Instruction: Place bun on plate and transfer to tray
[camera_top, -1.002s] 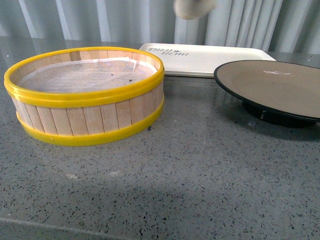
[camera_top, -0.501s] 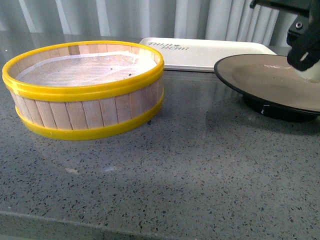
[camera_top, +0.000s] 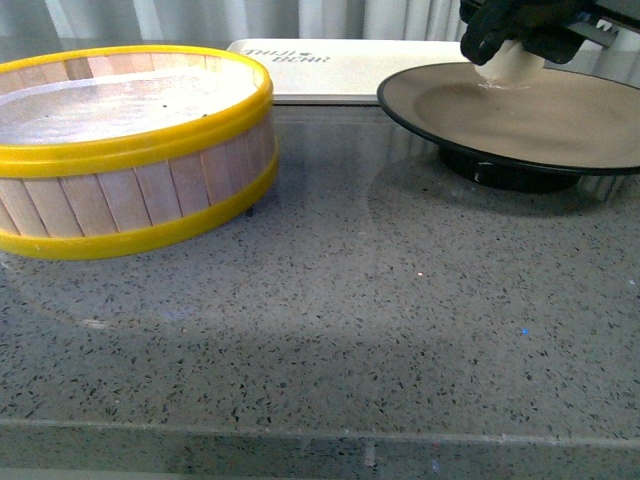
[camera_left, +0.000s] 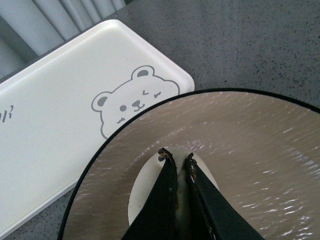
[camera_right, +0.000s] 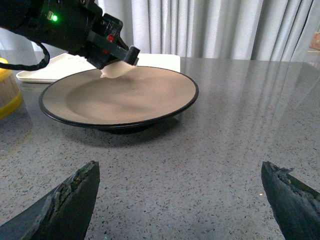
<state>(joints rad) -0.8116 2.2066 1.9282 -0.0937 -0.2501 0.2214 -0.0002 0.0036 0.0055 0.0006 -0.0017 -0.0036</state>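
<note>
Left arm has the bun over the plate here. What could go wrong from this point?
The left gripper pinches the soft bun between narrow fingers; it may stick and lift on release. The bun is off centre, toward the far rim of the plate, so it might roll off or slide when the plate is carried to the tray.

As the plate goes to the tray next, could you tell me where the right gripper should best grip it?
Probably the plate by its overhanging black rim, level, from the side facing the open right gripper: the foot lifts the rim off the table, and the bun, in the left gripper, is at the far side.
</note>
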